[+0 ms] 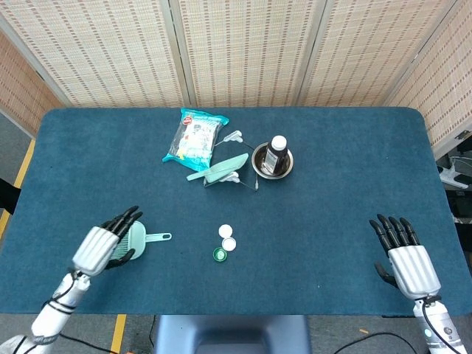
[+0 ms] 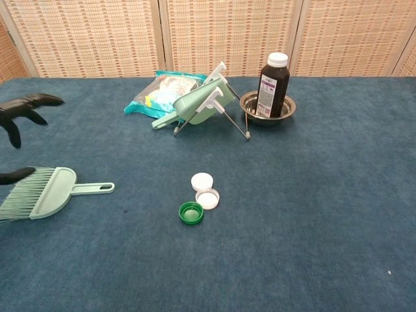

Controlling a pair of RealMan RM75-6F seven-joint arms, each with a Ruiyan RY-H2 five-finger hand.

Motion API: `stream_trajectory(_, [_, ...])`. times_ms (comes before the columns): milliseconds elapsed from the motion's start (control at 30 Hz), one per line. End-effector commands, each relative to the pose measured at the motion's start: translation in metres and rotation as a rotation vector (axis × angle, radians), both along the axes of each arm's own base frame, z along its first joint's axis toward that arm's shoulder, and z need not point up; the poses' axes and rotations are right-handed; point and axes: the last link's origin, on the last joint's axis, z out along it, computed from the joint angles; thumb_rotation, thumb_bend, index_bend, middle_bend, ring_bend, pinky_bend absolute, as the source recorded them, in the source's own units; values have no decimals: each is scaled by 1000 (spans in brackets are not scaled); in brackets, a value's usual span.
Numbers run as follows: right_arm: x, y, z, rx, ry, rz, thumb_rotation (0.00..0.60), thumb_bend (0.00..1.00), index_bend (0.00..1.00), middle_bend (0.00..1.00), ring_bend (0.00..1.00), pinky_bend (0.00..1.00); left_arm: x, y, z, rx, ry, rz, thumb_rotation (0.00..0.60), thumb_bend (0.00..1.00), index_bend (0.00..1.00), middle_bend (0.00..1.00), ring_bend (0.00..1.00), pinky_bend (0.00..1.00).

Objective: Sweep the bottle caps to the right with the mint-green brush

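Observation:
The mint-green brush [image 1: 141, 239] [image 2: 53, 194] lies flat on the blue table, handle pointing right toward the caps. My left hand [image 1: 103, 247] [image 2: 19, 123] hovers over its bristle end with fingers spread, holding nothing. Two white bottle caps [image 1: 227, 237] [image 2: 205, 190] and a green cap [image 1: 219, 255] [image 2: 190, 212] sit together right of the brush. My right hand [image 1: 404, 258] rests open near the table's front right corner, seen only in the head view.
A mint-green dustpan [image 1: 223, 169] [image 2: 198, 104] leans at the back, beside a snack bag [image 1: 194, 136] [image 2: 162, 91]. A dark bottle [image 1: 276, 153] [image 2: 272, 77] stands in a metal bowl [image 2: 266, 109].

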Motion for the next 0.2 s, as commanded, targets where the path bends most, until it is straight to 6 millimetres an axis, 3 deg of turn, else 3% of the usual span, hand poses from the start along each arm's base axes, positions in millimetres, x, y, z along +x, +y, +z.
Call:
stream_trajectory(33, [0, -1, 0, -10, 2, 4, 600, 244, 0, 0, 0, 0, -36, -63, 63, 141, -22, 109, 600, 360, 0, 0, 0, 60])
stream_trajectory(200, [3, 0, -3, -5, 4, 12, 600, 243, 0, 0, 0, 0, -44, -73, 72, 90, -2, 154, 600, 367, 0, 0, 0, 45])
